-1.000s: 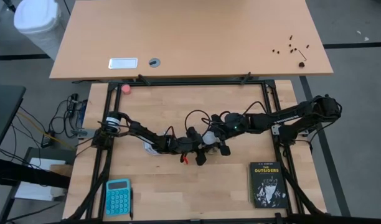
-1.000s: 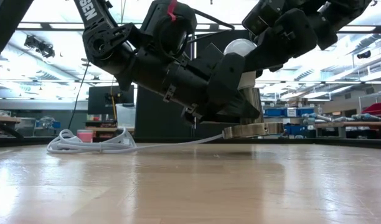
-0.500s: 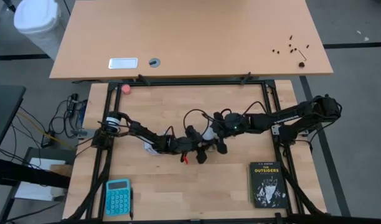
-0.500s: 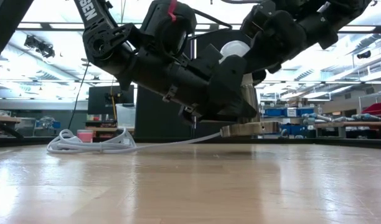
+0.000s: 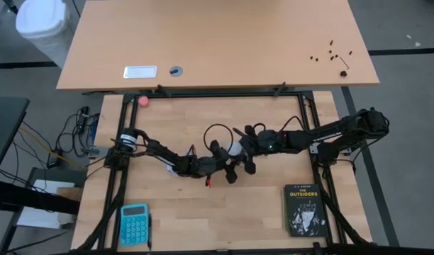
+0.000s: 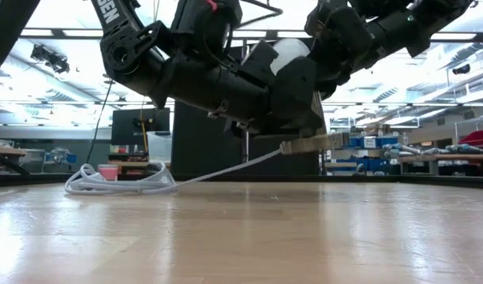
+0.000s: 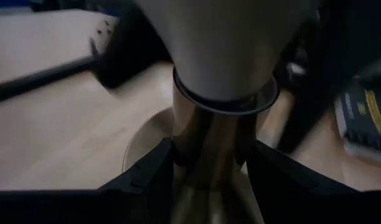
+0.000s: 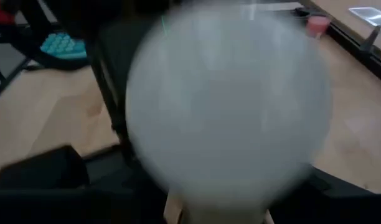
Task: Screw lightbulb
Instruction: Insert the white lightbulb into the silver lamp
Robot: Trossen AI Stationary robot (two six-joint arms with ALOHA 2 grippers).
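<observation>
step: screwing in | my left gripper (image 7: 209,180) clamps the socket stem (image 7: 206,134) | lightbulb (image 8: 231,99) seated above, between my right gripper's (image 5: 244,157) narrowing fingers | next: grip, twist

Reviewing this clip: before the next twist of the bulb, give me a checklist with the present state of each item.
1. Left gripper clamped on the metal socket stem: ok, fingers press both sides.
2. Lightbulb seated in the socket: ok, its neck sits in the collar.
3. Right gripper around the lightbulb's globe: ok, the globe is between its fingers.
4. Socket held off the table: ok, the disc hangs clear above the wood.
5. White cord free of the arms: ok, it trails slack to a coil on the table.
6. Thread fully tightened: cannot tell.
</observation>
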